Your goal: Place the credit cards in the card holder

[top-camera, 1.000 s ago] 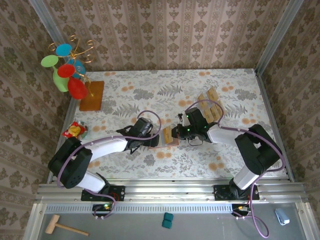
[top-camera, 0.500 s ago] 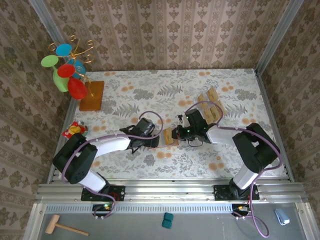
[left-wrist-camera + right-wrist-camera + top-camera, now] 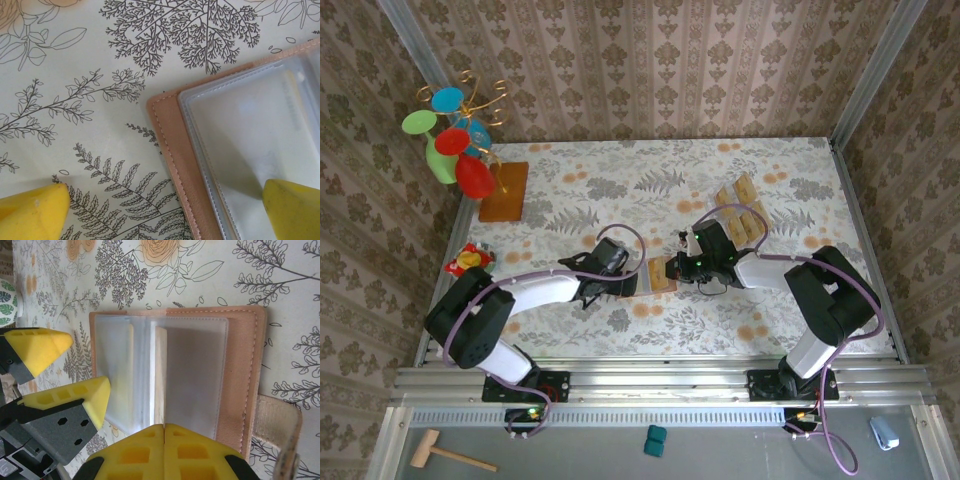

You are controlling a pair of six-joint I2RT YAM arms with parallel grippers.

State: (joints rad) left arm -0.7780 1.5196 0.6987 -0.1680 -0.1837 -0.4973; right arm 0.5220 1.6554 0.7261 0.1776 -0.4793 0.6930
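Holder (image 3: 658, 275) lies open and flat at the centre of the counter (image 3: 770, 320), between my two claws. Right claw (image 3: 164, 432): fingers together, clamped on a card (image 3: 160, 370) that stands on edge among the clear sleeves. Left claw (image 3: 165, 210): fingers apart, straddling one edge of the holder, one fingertip over a sleeve and the other over bare counter. I cannot tell if either fingertip touches. More cards (image 3: 740, 210) lie farther back, to the right.

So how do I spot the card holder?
Look at the middle of the flowery table, between the left fingers and the right fingers. The card holder lies open there: pinkish stitched leather with clear plastic sleeves, unlike the loose tan cards farther back.
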